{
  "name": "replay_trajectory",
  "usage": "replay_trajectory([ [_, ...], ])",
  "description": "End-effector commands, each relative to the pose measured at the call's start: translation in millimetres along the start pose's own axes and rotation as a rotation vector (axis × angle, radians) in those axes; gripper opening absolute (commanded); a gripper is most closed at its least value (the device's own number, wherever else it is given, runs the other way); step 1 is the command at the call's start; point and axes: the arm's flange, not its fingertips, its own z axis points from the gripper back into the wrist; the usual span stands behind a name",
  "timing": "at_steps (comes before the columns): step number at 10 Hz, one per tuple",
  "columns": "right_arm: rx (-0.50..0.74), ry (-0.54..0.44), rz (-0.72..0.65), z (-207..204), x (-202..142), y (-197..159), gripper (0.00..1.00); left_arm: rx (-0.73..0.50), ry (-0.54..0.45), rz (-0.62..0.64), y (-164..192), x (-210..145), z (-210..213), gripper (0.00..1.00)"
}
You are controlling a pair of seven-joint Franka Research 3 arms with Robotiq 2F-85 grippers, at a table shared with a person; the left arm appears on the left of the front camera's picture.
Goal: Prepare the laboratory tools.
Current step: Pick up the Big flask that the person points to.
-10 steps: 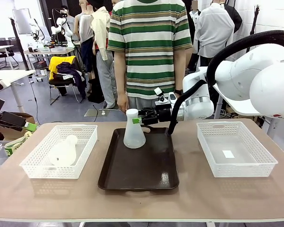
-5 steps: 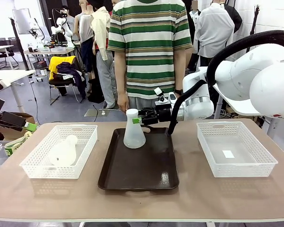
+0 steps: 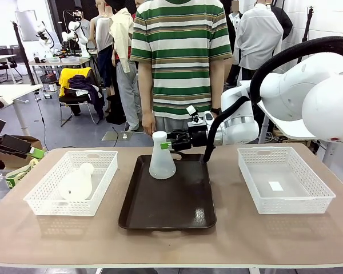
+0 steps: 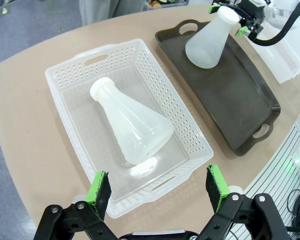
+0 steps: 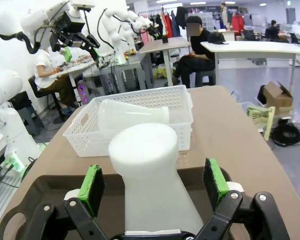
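Observation:
One frosted-white conical flask (image 3: pixel 161 158) stands upright at the far end of the dark brown tray (image 3: pixel 171 208). My right gripper (image 3: pixel 167 144) is open around its neck; in the right wrist view the green pads (image 5: pixel 92 190) stand either side of the flask (image 5: pixel 150 165) with a gap to it. The second flask (image 3: pixel 77 182) lies on its side in the left white basket (image 3: pixel 46 202). My left gripper (image 4: pixel 157 187) hangs open above that basket's near rim, with the lying flask (image 4: pixel 132 125) beyond its fingertips and nothing between them.
An empty white mesh basket (image 3: pixel 286 197) sits at the right of the table, with a small white label on its floor. A person in a striped shirt (image 3: pixel 180 63) stands at the far edge behind the tray. The near half of the tray is bare.

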Motion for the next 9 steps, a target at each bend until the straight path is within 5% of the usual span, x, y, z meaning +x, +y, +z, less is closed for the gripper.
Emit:
replay_trajectory([
  [1,-0.092,0.088,0.066,36,31,31,1.0,-0.015,-0.015,-0.011,3,0,-1,1.0],
  [6,-0.366,0.331,0.131,140,112,82,1.0,-0.015,-0.015,-0.011,3,0,-1,1.0],
  [9,-0.532,0.44,0.101,199,114,119,1.0,-0.015,-0.015,-0.011,3,0,-1,1.0],
])
